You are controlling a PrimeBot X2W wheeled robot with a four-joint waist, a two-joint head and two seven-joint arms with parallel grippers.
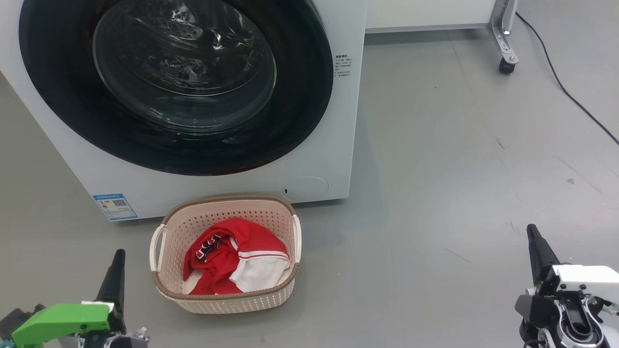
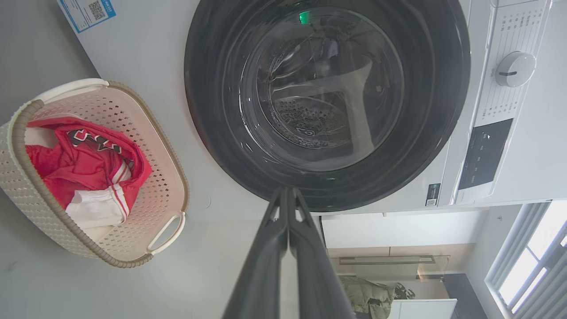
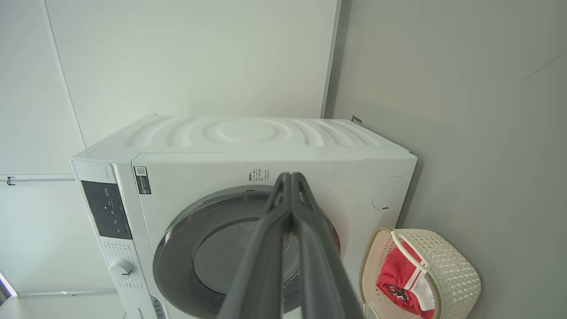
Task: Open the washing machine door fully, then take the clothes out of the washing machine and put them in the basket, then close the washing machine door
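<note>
Two grippers sit low in the head view, the left gripper point(image 1: 119, 255) and right gripper point(image 1: 532, 229), fingers pressed together and empty; the clothes point(image 1: 232, 263) lie in the basket point(image 1: 227, 303) just before the washing machine point(image 1: 338, 159), its washing machine door point(image 1: 300, 96) closed. Left wrist view: fingers together, aimed at the door's rim. Right wrist view: likewise together.

Bright, sharp; soft reflections on washing machine door point(image 1: 176, 82).

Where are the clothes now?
Head view, lower centre-left: the clothes lie inside the basket, which sits directly in front of the washing machine.
</note>
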